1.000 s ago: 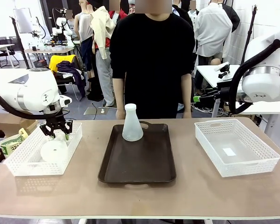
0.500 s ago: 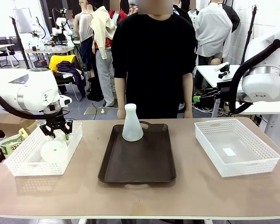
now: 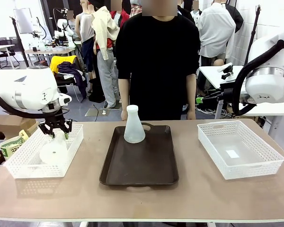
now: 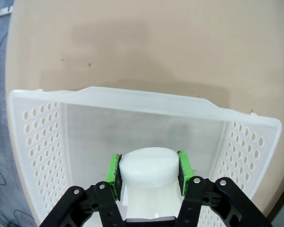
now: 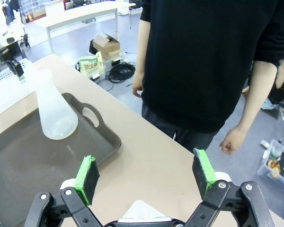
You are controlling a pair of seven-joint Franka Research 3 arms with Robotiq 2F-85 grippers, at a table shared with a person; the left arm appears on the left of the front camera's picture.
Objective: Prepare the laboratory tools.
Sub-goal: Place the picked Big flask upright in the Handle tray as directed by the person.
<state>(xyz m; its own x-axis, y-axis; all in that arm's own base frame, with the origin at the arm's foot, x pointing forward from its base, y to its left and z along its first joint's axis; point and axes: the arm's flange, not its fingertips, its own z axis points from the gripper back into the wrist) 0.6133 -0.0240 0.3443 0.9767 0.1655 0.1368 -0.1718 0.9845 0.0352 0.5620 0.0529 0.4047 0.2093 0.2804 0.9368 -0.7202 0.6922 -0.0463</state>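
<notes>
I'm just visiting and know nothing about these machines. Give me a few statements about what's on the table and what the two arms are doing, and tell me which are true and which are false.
1. The left gripper has its fingers closed on the neck of a flask in the left basket. True.
2. The right gripper is holding a flask. False: its fingers are spread wide with nothing between them.
3. A second flask stands upright on the brown tray. True.
4. The right basket holds a flask. False: no flask is in it.
5. The person's hand is gripping the tray. False: it hangs at the person's side, away from the tray.
</notes>
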